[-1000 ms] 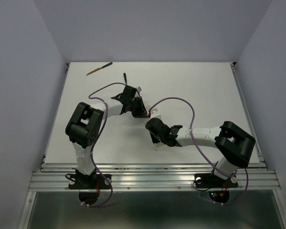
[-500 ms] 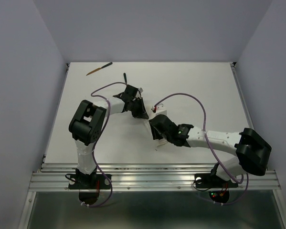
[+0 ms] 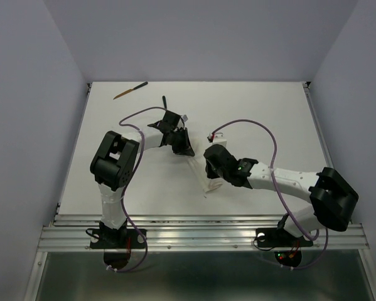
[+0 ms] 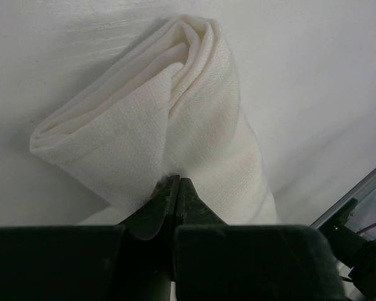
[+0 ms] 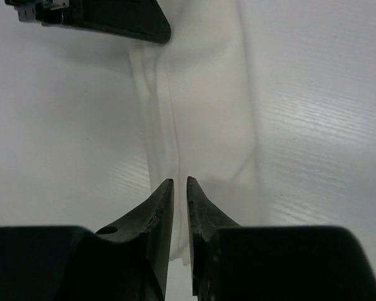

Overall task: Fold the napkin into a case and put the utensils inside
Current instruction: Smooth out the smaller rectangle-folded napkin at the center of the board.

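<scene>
R tool (image 5: 179, 183): closest to the bases, tips down over the near end of the cloth, jaws nearly together w/ just a thin slit. can't tell if it's got fabric pinched or is only pressing tbh

napkin (image 5: 206, 100): folded into a long narrow strip, lying on the surface (image 3: 269, 113) btwn the two tools, running diagonal. far end looks doubled over w/ layers bunched, kinda pocket-ish

L tool (image 4: 175, 185): clenched on a fold of the napkin at its far end

utensils (image 3: 128, 91): brown one by the far-left corner, plus a darker piece (image 3: 164, 101) just past the L tool. both well apart from the cloth, neither is being held

step: imo folding the case, late stage, creasing/tidying the strip. nothing inserted yet

next: prob needs the strip left flat w/ an open mouth. L tool should let go w/o dragging the folds, then one arm reaches to the back for a utensil while the other pins the cloth
</scene>
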Controlling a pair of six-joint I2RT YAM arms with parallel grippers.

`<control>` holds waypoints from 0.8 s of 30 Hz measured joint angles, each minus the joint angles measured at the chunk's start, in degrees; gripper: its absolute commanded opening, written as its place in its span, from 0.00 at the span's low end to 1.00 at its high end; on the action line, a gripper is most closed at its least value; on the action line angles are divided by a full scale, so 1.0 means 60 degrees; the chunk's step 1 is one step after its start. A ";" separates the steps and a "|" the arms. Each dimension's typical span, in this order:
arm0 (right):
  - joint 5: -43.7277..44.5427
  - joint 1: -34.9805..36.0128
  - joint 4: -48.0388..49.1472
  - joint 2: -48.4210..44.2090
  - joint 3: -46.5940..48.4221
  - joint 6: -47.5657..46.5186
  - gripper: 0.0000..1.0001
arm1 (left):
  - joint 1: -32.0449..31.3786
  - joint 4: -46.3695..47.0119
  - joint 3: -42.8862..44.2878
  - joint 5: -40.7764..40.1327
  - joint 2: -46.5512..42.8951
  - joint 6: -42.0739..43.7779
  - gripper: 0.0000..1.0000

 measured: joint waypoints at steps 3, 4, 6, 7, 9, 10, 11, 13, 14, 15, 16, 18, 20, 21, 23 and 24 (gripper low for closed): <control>-0.0361 0.0022 0.0015 0.0313 0.0000 0.0076 0.17 | 0.0000 -0.0029 0.0007 0.0004 0.0000 0.0044 0.00; -0.0525 0.0022 0.0025 0.0474 -0.0004 0.0087 0.17 | 0.0000 -0.0033 0.0011 0.0004 0.0000 0.0047 0.00; -0.0801 0.0022 0.0073 0.0718 -0.0033 0.0113 0.16 | 0.0000 -0.0044 0.0018 0.0004 0.0000 0.0055 0.00; -0.0962 0.0022 0.0091 0.0841 -0.0047 0.0109 0.15 | 0.0004 -0.0051 0.0022 0.0004 0.0000 0.0058 0.00; -0.1231 0.0022 0.0146 0.1082 -0.0051 0.0109 0.15 | 0.0000 -0.0084 0.0044 0.0004 0.0000 0.0084 0.00; -0.1373 0.0022 0.0197 0.1239 -0.0055 0.0102 0.15 | 0.0000 -0.0095 0.0051 0.0004 0.0004 0.0091 0.00; -0.1508 0.0022 0.0240 0.1402 -0.0055 0.0102 0.14 | 0.0000 -0.0102 0.0055 0.0004 0.0004 0.0102 0.00; -0.1687 0.0022 0.0361 0.1650 -0.0062 0.0098 0.14 | 0.0000 -0.0127 0.0055 0.0007 0.0000 0.0109 0.00; -0.1727 0.0022 0.0412 0.1716 -0.0073 0.0098 0.14 | 0.0000 -0.0138 0.0055 0.0007 0.0000 0.0113 0.00; -0.1774 0.0022 0.0484 0.1778 -0.0109 0.0095 0.14 | 0.0000 -0.0149 0.0055 0.0015 0.0000 0.0109 0.00; -0.1785 0.0022 0.0514 0.1785 -0.0117 0.0098 0.14 | 0.0000 -0.0149 0.0055 0.0018 0.0000 0.0109 0.00; -0.1821 0.0022 0.0586 0.1785 -0.0124 0.0091 0.14 | 0.0004 -0.0178 0.0051 0.0018 -0.0033 0.0109 0.00; -0.1840 0.0022 0.0645 0.1789 -0.0157 0.0084 0.14 | 0.0007 -0.0299 0.0051 0.0007 -0.0178 0.0106 0.02; -0.1843 0.0022 0.0652 0.1789 -0.0160 0.0080 0.14 | 0.0007 -0.0346 0.0051 0.0004 -0.0262 0.0102 0.03; -0.1840 0.0022 0.0659 0.1789 -0.0164 0.0076 0.14 | 0.0011 -0.0495 0.0051 -0.0004 -0.0608 0.0080 0.08; -0.1840 0.0022 0.0674 0.1789 -0.0171 0.0076 0.14 | 0.0018 -0.0561 0.0033 -0.0007 -0.0896 0.0069 0.10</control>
